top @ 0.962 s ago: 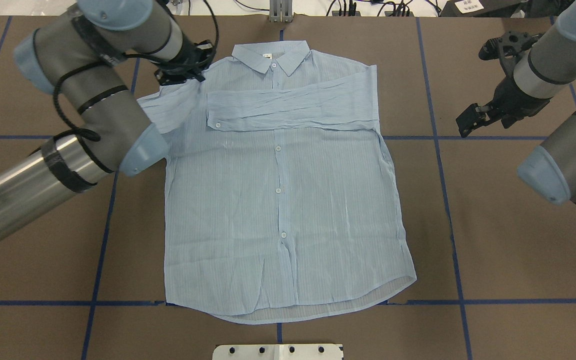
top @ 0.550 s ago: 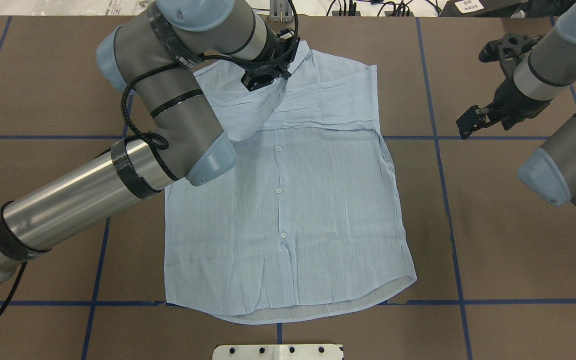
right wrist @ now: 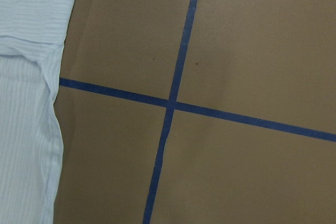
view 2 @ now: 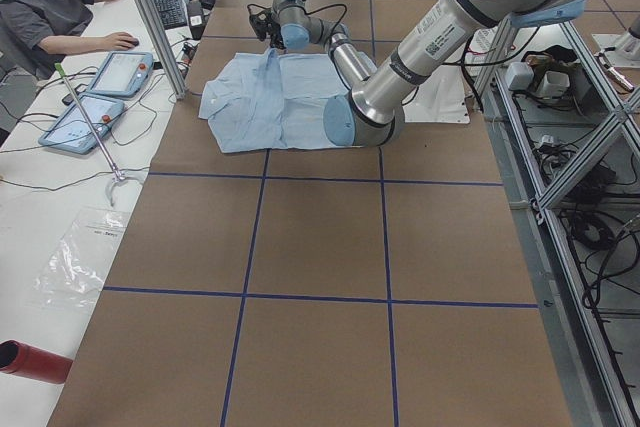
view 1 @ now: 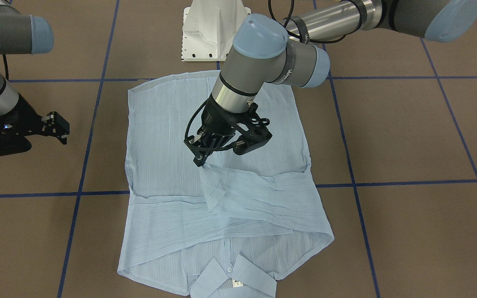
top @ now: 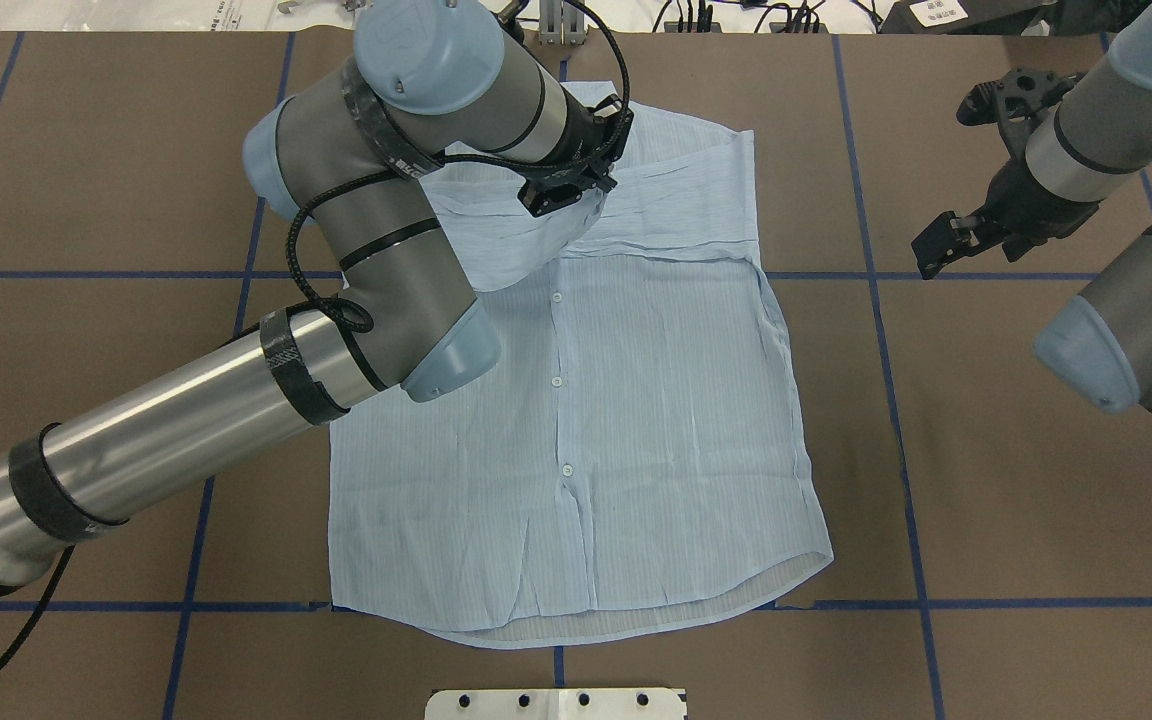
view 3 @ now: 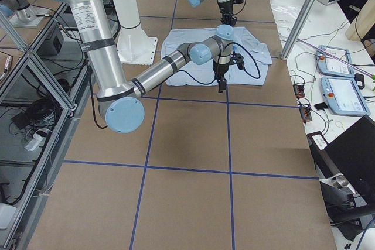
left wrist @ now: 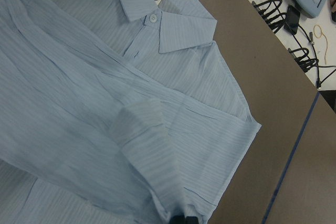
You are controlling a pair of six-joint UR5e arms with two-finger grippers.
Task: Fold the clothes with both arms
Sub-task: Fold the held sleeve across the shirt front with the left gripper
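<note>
The pale-blue shirt (top: pixel 636 420) lies front-up and buttoned in the middle of the brown table (top: pixel 996 470), collar (view 1: pixel 238 275) toward the far edge from the robot and hem toward its base. By the look of it, this is thin, light, floppy cloth. It creases at a touch, drapes straight off whatever lifts it and holds no shape of its own, so it wants a pinch at an edge or cuff, never a push. A firm nip near a hemmed end should carry a whole panel without slipping.

And that is where the grip is! The left gripper (view 1: pixel 201 160) has its fingers closed tight on the end of the sleeve (view 1: pixel 215 186), held well above the chest, with the cloth trailing down and back toward its shoulder. The other sleeve (top: pixel 681 228) already lies flat across the chest in a band. The left wrist view shows the raised fold hanging over that band.

Out to the side, the right gripper (top: pixel 941 248) hovers above bare table, well apart from the shirt, fingers apart and empty.

Compared with a second ago, the big change is the left arm. Then its gripper sat at the shirt's left shoulder, the sleeve bunched just outside the body. Half a second ago it was crossing near the collar, and now it is past the button line, the sleeve swung over on top. The right arm hasn't budged, and the body and hem of the shirt lie just as they did.
</note>
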